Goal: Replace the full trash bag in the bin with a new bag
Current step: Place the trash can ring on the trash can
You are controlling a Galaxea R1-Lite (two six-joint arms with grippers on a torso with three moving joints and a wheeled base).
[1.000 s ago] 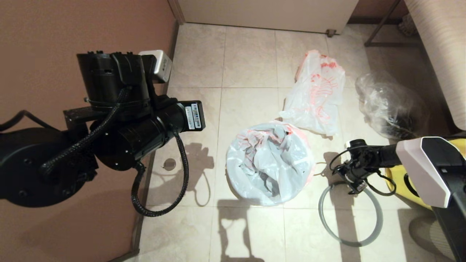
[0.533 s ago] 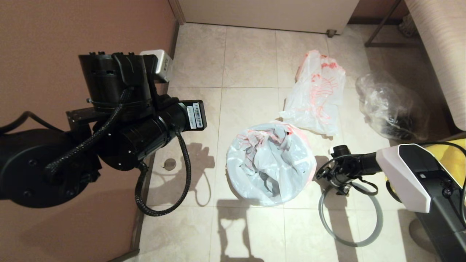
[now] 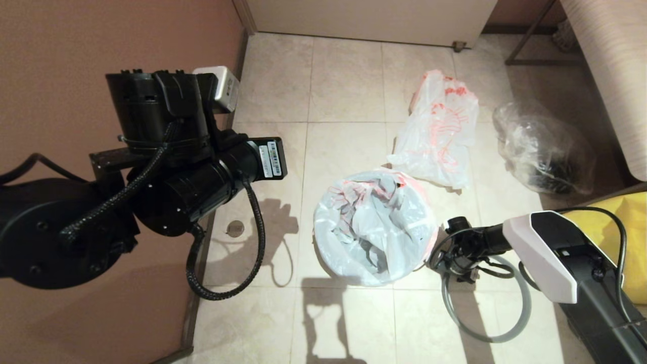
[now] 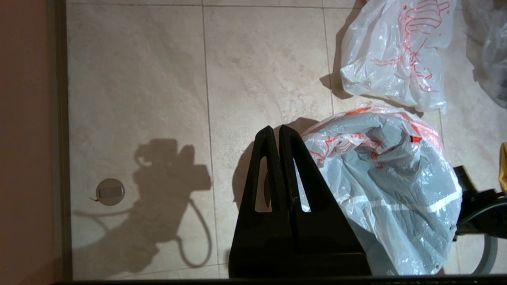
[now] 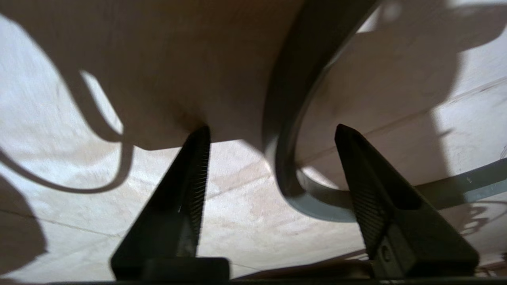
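right gripper (image 3: 451, 265): low over the floor, just right of the bin, at the far-left arc of the ring; fingers (image 5: 190, 186) apart, ring band passing between them, not clamped on it
ring (image 3: 510, 331): thin grey hoop, flat on the tiles right of the bin, off the bin; in the right wrist view its curve (image 5: 289, 118) runs up between the two fingers, nearer the one on the picture's right
bin (image 3: 375, 232): round, mid-floor, black body hidden by the bag draped over it
new bag (image 3: 354, 222): white with red print, spread over the bin mouth and sagging inside, crumpled; edge just left of the right gripper, contact cannot tell
full bag (image 3: 440, 134): white, red drawing, bulging, on the floor beyond the bin, well apart from both grippers
left gripper (image 4: 276, 132): fingers pressed together, empty, held high above the floor left of the bin
clear bag (image 3: 543, 151): dark contents, right of the full bag
yellow bag (image 3: 624, 227): far right, behind the right arm
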